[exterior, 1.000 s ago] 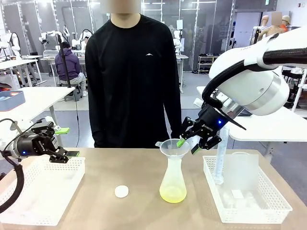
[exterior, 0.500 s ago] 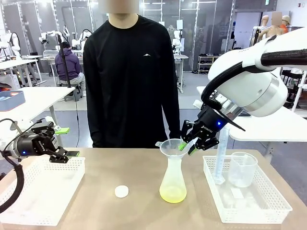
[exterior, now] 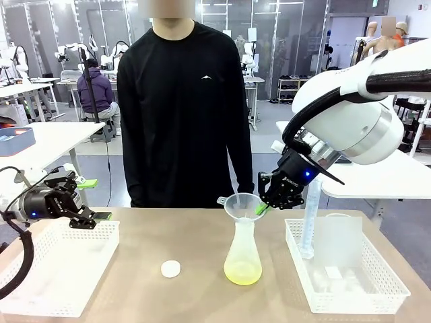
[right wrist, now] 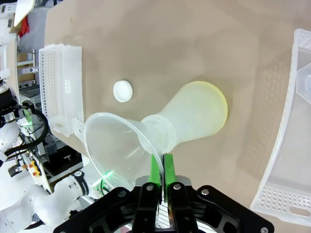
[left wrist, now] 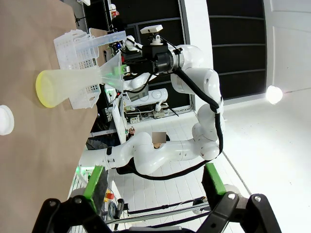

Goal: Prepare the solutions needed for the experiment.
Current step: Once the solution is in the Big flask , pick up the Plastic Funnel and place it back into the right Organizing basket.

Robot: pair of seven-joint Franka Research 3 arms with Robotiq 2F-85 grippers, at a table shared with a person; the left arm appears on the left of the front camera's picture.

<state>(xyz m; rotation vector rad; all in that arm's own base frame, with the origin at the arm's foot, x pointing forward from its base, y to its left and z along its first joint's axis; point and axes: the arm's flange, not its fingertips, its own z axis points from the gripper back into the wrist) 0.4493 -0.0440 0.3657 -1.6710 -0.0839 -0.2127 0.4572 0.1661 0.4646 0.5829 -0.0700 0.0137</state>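
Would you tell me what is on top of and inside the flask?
A clear funnel sits in the neck of the flask; yellow-green liquid lies at its bottom. The neck hides the funnel's stem.

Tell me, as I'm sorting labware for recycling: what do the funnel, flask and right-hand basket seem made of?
Funnel: likely frosted translucent plastic; things behind it show only hazily. Flask: probably the same milky plastic; the yellow-green liquid shows softly through. Right basket: opaque white moulded plastic, judging by its perforated walls.
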